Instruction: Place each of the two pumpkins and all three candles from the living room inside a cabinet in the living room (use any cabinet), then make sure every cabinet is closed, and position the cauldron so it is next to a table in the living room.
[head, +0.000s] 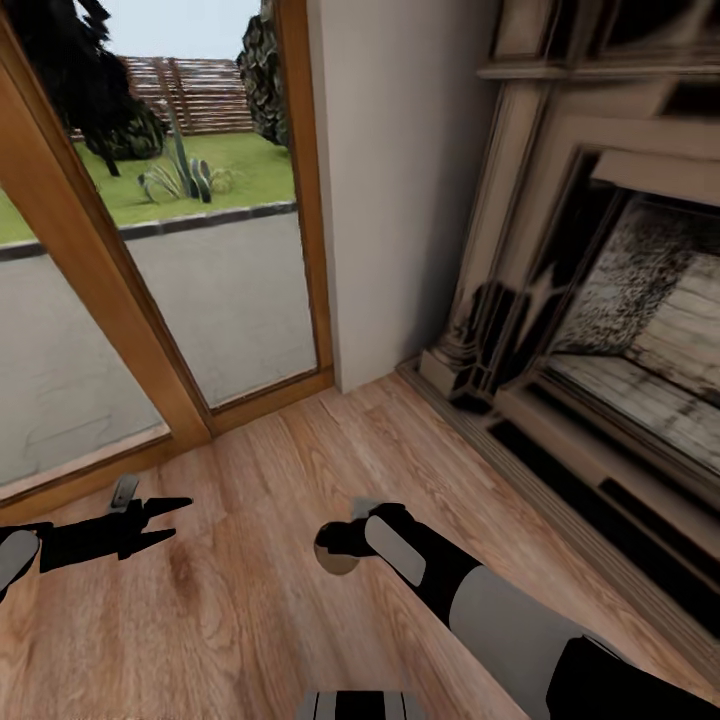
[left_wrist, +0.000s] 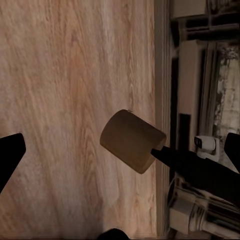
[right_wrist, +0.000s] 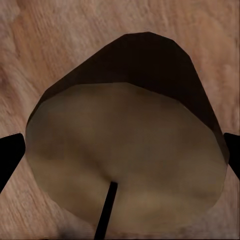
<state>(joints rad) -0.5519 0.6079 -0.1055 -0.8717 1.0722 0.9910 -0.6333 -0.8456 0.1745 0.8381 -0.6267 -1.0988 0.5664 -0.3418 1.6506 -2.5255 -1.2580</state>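
Currently in transit near the fireplace (head: 600, 330). One candle (right_wrist: 125, 155) held in the right gripper (head: 338, 545), fingers closed on its sides; in the left wrist view the same beige cylinder sits at the tip of the right arm, lifted off the wooden floor (head: 270, 600), just on the room side of the fireplace hearth edge. In the head view, candle a small tan disc under the right gripper, partly hidden by the wrist. Dark thin wick or line across its flat face in the right wrist view.

Left gripper (head: 160, 520) empty, fingers spread apart, hovering over the floor further from the fireplace, toward the glass door (head: 150, 290).

Progress, as a judgement from these views only: one candle picked up, not yet stowed. No cabinet, pumpkin, cauldron or coffee table within these frames, so status of the other two candles, both pumpkins, the drawer closing and the cauldron placement cannot be told. At minimum remaining: carry this candle to the cabinet, put it inside, shut the front. Likely early to middle of the task.

Risk noted: grip on a smooth short cylinder, possible slip while the base moves.
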